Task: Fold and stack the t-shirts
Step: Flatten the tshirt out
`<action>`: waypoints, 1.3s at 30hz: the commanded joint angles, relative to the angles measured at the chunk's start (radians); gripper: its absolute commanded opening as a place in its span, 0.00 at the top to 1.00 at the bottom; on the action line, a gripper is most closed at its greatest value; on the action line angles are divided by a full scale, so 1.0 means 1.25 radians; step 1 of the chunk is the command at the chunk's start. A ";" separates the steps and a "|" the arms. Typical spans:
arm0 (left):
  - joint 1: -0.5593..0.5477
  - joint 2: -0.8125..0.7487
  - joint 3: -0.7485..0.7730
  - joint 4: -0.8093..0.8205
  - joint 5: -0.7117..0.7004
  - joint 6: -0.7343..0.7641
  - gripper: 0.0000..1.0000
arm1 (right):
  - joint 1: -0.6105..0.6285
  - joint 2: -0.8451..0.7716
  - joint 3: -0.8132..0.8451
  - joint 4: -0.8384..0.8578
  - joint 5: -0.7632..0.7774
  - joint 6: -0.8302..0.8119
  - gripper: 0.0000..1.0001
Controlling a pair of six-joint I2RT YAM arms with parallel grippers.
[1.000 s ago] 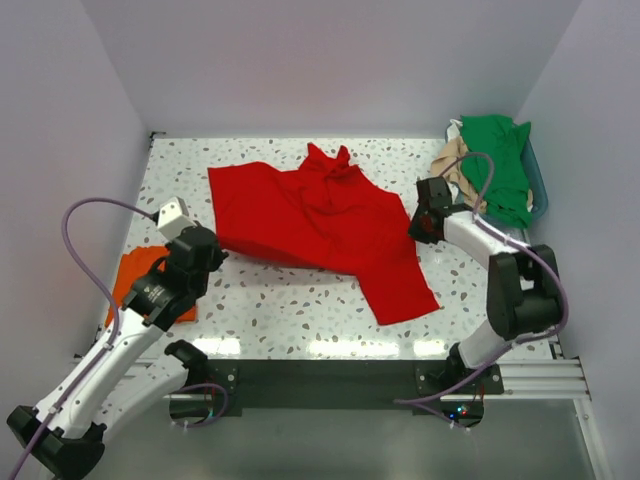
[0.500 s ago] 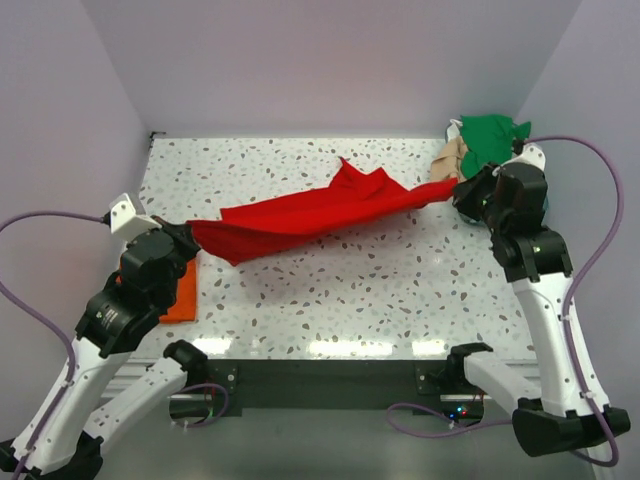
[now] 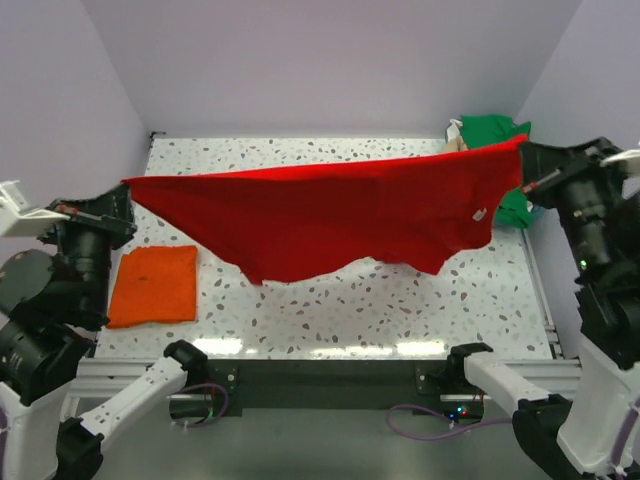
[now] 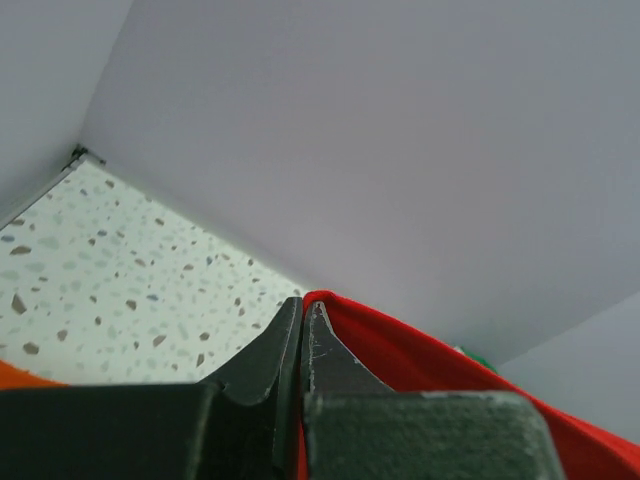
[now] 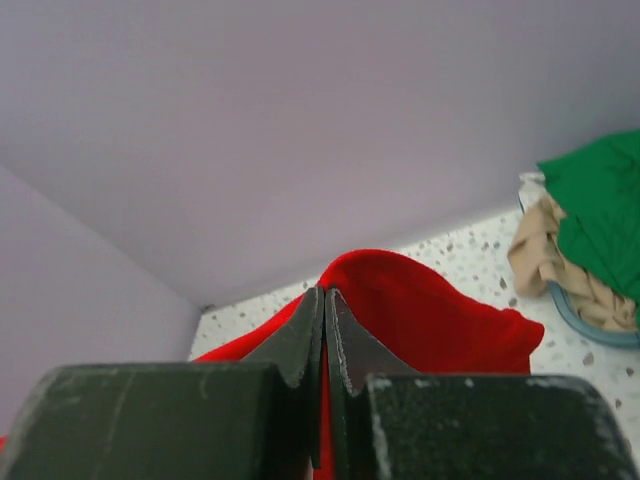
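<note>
Bright, even light, with glare on the table (image 3: pixel 330 347).

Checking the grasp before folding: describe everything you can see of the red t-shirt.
The red t-shirt is plain, bright red soft cloth with a small white tag near its lower edge. It is held up, stretched wide over the speckled table, top edge taut, lower edge sagging unevenly. The left gripper and right gripper each pinch one top corner, shut on it.

Matt red cloth t-shirt (image 3: pixel 330 215); speckled table (image 3: pixel 400 300) looks glossy, perhaps laminate.
</note>
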 commanded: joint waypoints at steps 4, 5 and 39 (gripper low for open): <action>0.003 0.067 0.100 0.138 -0.029 0.121 1.00 | -0.002 0.033 0.095 0.059 -0.020 -0.026 1.00; 0.003 0.084 0.095 0.154 -0.034 0.130 1.00 | -0.001 0.038 0.083 0.079 -0.041 -0.025 1.00; 0.541 0.728 0.332 0.577 0.610 0.027 1.00 | -0.056 0.571 0.093 0.527 -0.227 0.130 1.00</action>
